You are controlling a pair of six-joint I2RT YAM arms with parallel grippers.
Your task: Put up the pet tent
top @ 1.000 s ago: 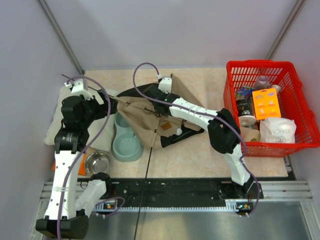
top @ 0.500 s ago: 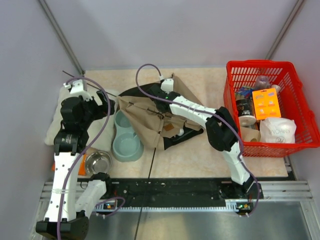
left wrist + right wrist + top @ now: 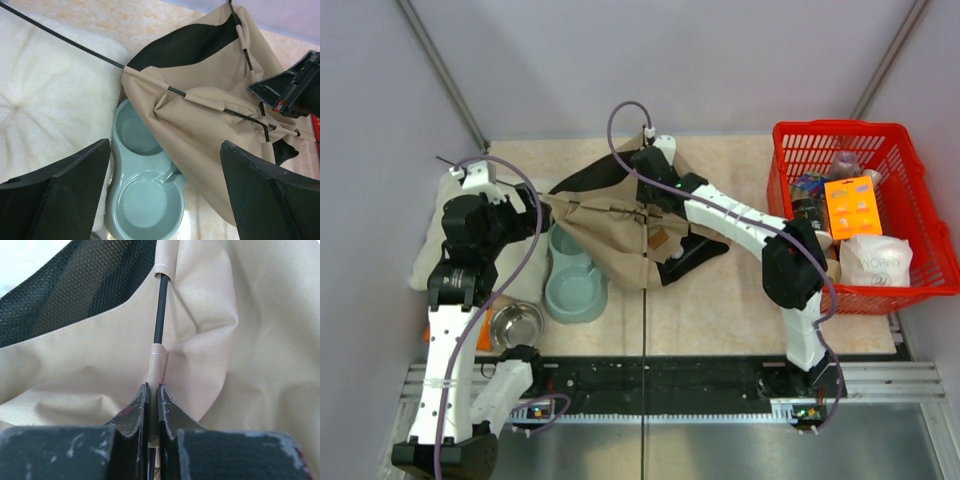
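The tan pet tent (image 3: pixel 615 235) lies crumpled mid-table, with its dark lining showing at the back and a brown label (image 3: pixel 660 238) on its front. My right gripper (image 3: pixel 648 183) is shut on a fabric sleeve around a thin black pole (image 3: pixel 161 305); the jaws (image 3: pixel 153 401) pinch the sleeve and hold that part of the tent raised. My left gripper (image 3: pixel 528 213) is open and empty; in its wrist view the gripper (image 3: pixel 165 200) hangs over the green bowl, left of the tent (image 3: pixel 210 115). A long pole (image 3: pixel 150 82) runs through the tent's sleeves and out over the pillow.
A green double bowl (image 3: pixel 573 275) sits partly under the tent's left edge. A steel bowl (image 3: pixel 515 323) is at the front left. A cream plush pillow (image 3: pixel 428 255) lies along the left wall. A red basket (image 3: pixel 865 215) of items stands at the right.
My right gripper has moved up and slightly back with the pole, pulling the tent's top up. The left arm has barely moved.
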